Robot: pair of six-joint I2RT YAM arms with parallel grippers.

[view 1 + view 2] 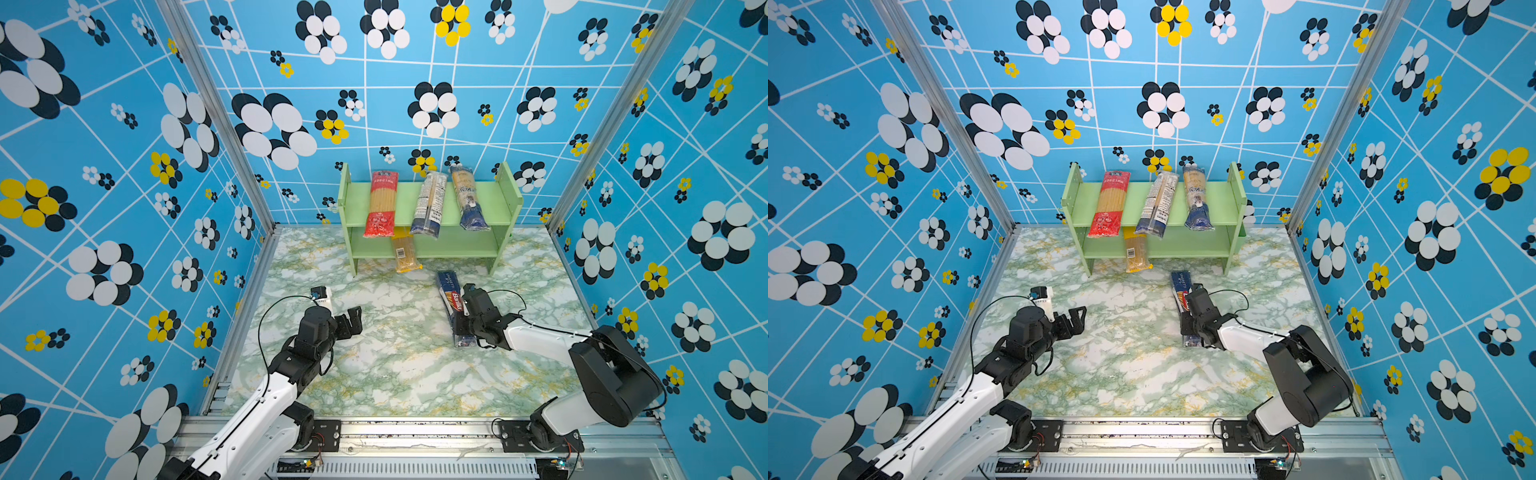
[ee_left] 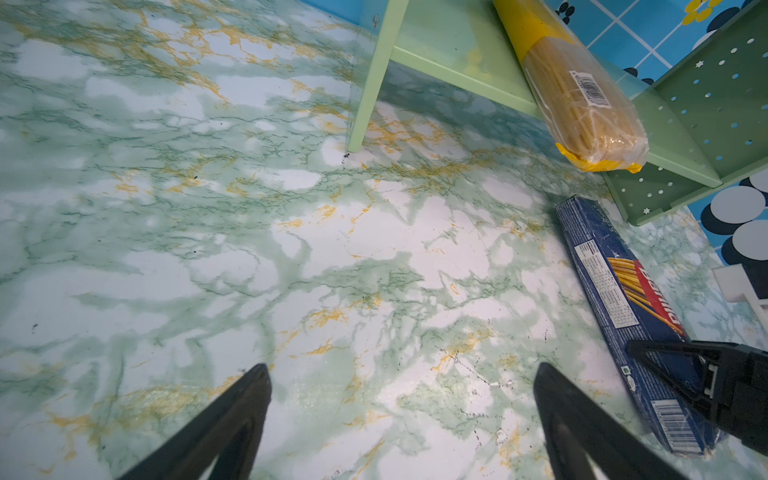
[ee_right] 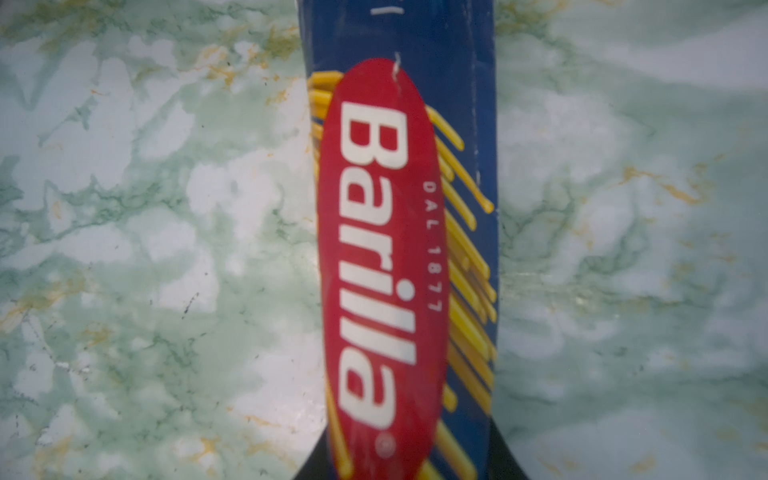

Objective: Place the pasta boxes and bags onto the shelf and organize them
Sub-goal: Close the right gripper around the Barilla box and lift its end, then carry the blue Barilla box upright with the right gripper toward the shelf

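The dark blue Barilla box (image 1: 449, 286) is the only pack I can see off the shelf. It lies on the counter (image 1: 374, 365) just in front of the shelf's right half, one end pointing roughly at it. Your right hand (image 1: 460, 327) is clamped narrow across the box's width. In both top views the grip sits nearer the end closest to you than the middle, so I'd expect the far end to sag once it comes up. Lift slow and keep the wrist level; if it droops, set it down and regrab nearer the logo

The shelf (image 1: 500, 203) is busy up top. The red-ended bag (image 1: 381, 203), the skewed blue-and-yellow bag (image 1: 430, 203) and the straighter blue-and-yellow bag (image 1: 469, 199) all hang over the front edge. The lower tier only has the plain yellow bag (image 1: 403, 249), poking out the front. The bare stretch to the right of it looks like the easiest slot. Go in end first, low under the top board, and mind those overhanging bag ends

Your left hand (image 1: 353, 320) is wide open and holding nothing, over bare counter well apart from the box. It's fine parked there, out of the way
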